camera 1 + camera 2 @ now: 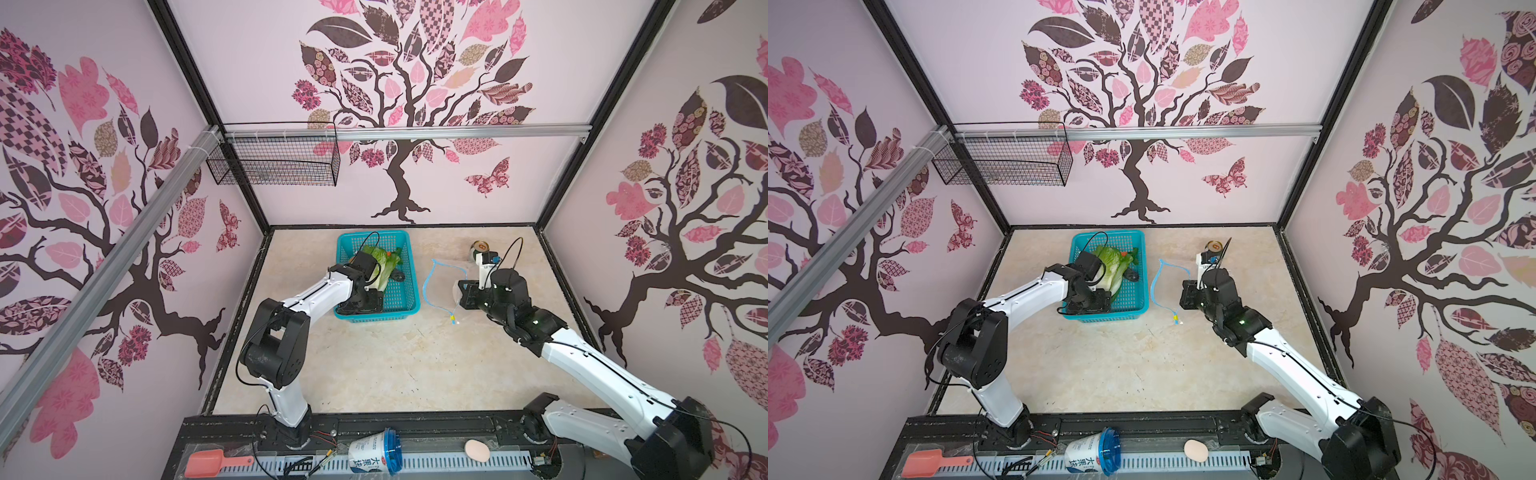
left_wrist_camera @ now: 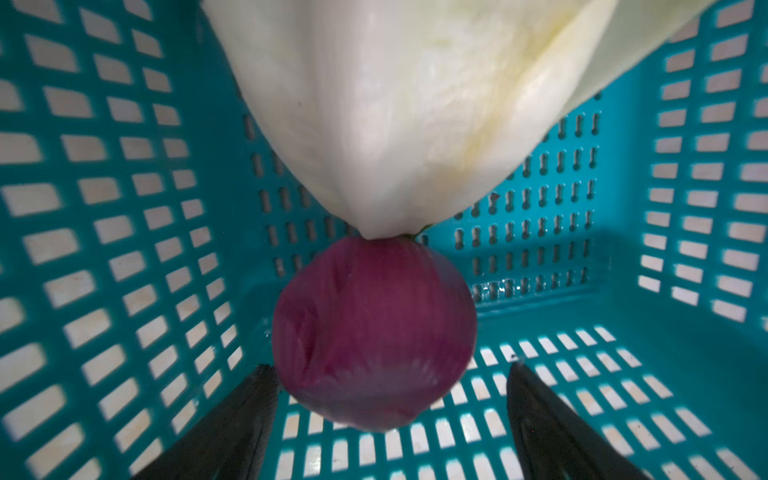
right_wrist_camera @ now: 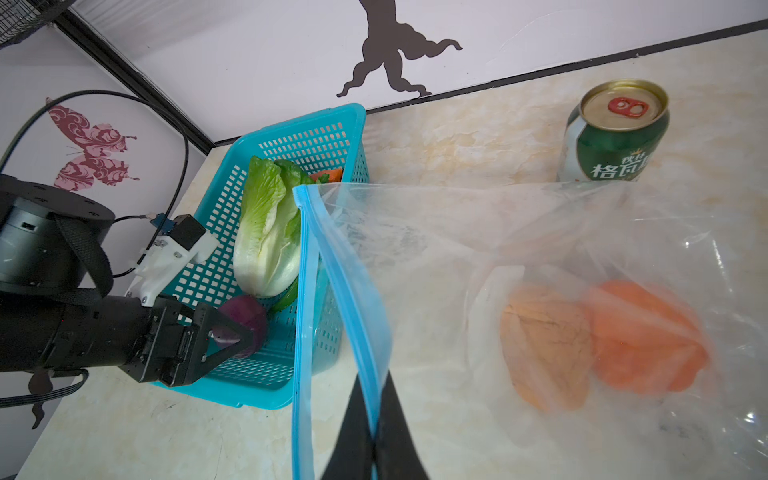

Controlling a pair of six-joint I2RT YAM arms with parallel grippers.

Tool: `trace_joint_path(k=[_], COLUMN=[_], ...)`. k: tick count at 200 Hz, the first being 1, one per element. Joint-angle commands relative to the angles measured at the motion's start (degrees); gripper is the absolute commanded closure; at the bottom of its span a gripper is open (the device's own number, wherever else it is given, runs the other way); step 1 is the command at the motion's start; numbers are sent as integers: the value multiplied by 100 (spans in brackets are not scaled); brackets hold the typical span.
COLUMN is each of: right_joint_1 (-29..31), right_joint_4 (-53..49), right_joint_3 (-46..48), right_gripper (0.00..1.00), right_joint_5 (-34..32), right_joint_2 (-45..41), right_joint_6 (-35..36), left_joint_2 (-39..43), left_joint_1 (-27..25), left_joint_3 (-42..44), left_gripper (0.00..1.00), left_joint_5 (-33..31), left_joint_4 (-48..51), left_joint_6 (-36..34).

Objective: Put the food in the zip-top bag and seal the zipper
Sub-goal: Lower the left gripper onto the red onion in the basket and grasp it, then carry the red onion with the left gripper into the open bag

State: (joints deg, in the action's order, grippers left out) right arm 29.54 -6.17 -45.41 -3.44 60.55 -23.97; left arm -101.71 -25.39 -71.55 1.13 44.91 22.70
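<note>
My left gripper (image 2: 390, 374) is down in the teal basket (image 1: 405, 270), open, with a purple onion (image 2: 374, 332) between its fingers (image 2: 232, 424); one finger is close to the onion, the other stands apart. The napa cabbage (image 1: 384, 262) leans over the onion, with a carrot (image 3: 330, 174) and green pieces behind it. My right gripper (image 3: 374, 415) is shut on the light blue zipper (image 3: 353, 291) of the zip-top bag (image 3: 540, 232), holding its mouth up and open toward the basket. An orange pumpkin (image 3: 648, 336) and a potato (image 3: 544, 345) lie inside the bag. The yellow slider (image 1: 453, 320) hangs at the zipper's near end.
A green drink can (image 1: 480, 247) stands behind the bag, close to my right wrist. A black wire basket (image 1: 274, 160) hangs on the back wall. On the front ledge lie a pink scoop (image 1: 208, 463), a tipped cup (image 1: 376, 455) and an egg-shaped thing (image 1: 477, 450).
</note>
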Motion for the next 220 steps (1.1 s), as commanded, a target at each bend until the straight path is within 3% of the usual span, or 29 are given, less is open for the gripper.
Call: trace_joint_path(k=[1, 79, 101, 119, 136, 220], right_joint_1=[-19, -25, -26, -19, -18, -21], right_joint_4=[73, 99, 90, 90, 87, -91], right_joint_3=[-12, 32, 40, 40, 32, -201], right_gripper=[100, 100, 100, 100, 100, 100], right_joint_5=[-119, -143, -181, -183, -165, 76], right_joint_2=[0, -44, -70, -66, -61, 102], right_joint_6=[68, 68, 76, 76, 68, -264], left_joint_2=[-251, -616, -627, -554, -389, 930], left_joint_1=[-45, -63, -61, -79, -95, -97], left_joint_3=[-112, -187, -210, -165, -105, -9], left_gripper=[11, 13, 21, 33, 39, 39], left_joint_5=[63, -2, -2, -22, -97, -113], left_joint_4=[-16, -219, -219, -207, -196, 85], left_joint_6=[24, 54, 9, -30, -46, -256])
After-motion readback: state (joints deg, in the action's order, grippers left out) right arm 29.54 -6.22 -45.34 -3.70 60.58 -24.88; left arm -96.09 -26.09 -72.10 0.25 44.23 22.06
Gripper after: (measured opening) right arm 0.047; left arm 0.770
